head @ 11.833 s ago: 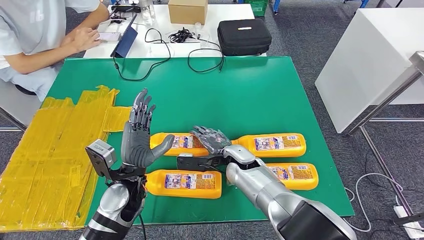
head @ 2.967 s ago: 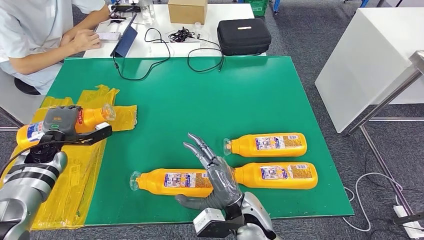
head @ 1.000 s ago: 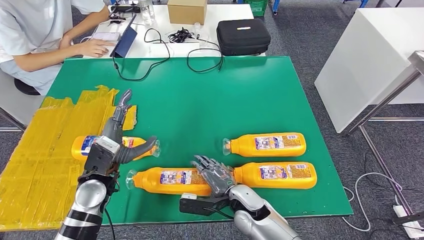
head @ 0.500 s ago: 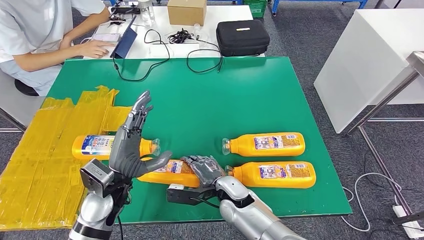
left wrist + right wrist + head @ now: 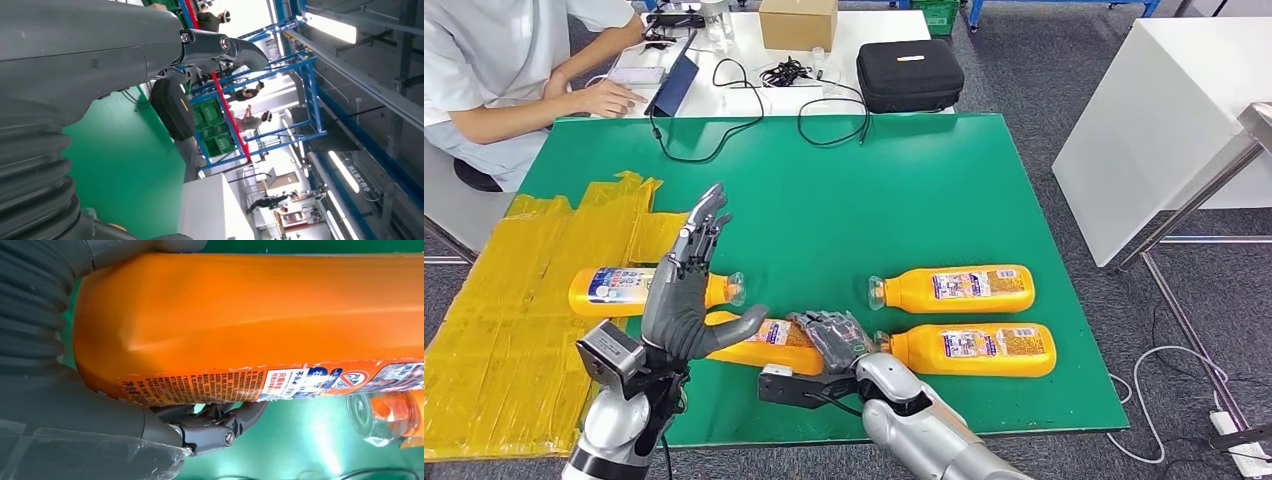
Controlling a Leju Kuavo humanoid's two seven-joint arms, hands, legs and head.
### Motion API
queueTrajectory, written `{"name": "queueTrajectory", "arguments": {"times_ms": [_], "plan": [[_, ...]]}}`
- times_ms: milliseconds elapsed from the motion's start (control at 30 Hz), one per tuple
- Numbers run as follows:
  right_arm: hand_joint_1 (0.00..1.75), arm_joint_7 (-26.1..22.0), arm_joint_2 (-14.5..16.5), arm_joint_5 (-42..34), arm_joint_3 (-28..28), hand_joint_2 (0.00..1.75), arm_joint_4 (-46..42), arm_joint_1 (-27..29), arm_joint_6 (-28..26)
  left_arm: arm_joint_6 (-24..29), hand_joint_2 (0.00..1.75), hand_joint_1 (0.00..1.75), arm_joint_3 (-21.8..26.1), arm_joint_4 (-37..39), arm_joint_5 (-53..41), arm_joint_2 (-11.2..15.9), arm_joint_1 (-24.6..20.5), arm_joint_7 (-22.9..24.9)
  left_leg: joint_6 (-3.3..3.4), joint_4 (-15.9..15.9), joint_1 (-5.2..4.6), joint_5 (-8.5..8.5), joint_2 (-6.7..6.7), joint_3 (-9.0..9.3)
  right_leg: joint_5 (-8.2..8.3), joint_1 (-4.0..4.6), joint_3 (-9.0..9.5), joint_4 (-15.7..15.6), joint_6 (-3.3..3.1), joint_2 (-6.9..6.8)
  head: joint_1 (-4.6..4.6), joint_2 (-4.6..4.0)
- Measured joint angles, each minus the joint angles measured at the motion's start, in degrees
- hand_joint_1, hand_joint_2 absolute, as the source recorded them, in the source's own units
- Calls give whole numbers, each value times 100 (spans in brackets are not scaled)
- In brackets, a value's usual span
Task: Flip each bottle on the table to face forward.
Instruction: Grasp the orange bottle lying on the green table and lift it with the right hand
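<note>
Against the picture from half a second ago almost nothing has shifted: the right hand (image 5: pixel 832 338) still grips the base end of the near-left bottle (image 5: pixel 769 342), fingers wrapped over it, and the right wrist view shows the orange body held between thumb and dark fingers (image 5: pixel 220 426) with its label along the lower edge. The left hand (image 5: pixel 686 297) stays raised in front of that bottle with its fingers spread and nothing in them. Three seconds ago this hand was carrying a bottle over the yellow tape; that taped-area bottle (image 5: pixel 639 291) now lies on the tape's right edge, just beyond the held one. All four bottles lie flat with their long axes running left to right and their clear caps pointing left, except the one on the tape, whose cap points right. The near-right bottle (image 5: pixel 969 349) lies just right of the right hand, and the far-right bottle (image 5: pixel 954 288) lies just beyond it, both with labels up. They rest on a green table (image 5: pixel 904 190) with a patch of yellow tape (image 5: pixel 514 300) on its left side. Beyond it a white table (image 5: pixel 744 50) carries a black case (image 5: pixel 909 72), a cardboard box (image 5: pixel 799 20) and cables, and a person (image 5: pixel 494 70) sits at the far left. A white cabinet (image 5: pixel 1164 110) stands at the right on grey carpet.
</note>
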Motion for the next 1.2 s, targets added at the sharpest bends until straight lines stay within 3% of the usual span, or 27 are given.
{"name": "queueTrajectory", "arguments": {"times_ms": [333,500,633,867,1033,1200], "plan": [[175,-379,-86,-182,-512,175,-660,686,-888,132,175,0,36,-189,603,-123,255,-125,1,0,-1,0,-7,-20,0,-1,-12,0,1,-1,1,0],[175,-825,-85,-404,-930,175,-1301,1158,-1766,318,175,0,92,-278,797,-174,377,-151,0,0,-1,-3,-8,-23,-2,0,-16,0,0,-1,0,0],[175,-995,-61,-543,-1214,175,-1691,1398,-2117,425,175,0,96,-319,791,-195,445,-155,-1,0,1,-3,-6,-24,-3,1,-19,0,-1,-1,1,0],[175,-1368,11,-957,-1763,175,-2441,1860,-2859,1264,175,0,96,-338,545,-269,480,-67,-1,0,1,-3,-8,-25,-3,1,-19,-1,-1,-1,1,0],[175,-1694,64,-1298,-2051,175,-2734,2065,-3083,1511,175,0,95,-234,790,-307,449,407,-1,0,0,-3,-9,-25,-3,0,-20,-2,-1,-2,0,0],[175,-2180,200,-1562,-2351,175,-2999,2203,-3229,873,175,0,2,114,1185,-237,349,1154,-1,0,1,-3,-4,-25,-2,1,-21,-1,0,-1,0,0]]}}
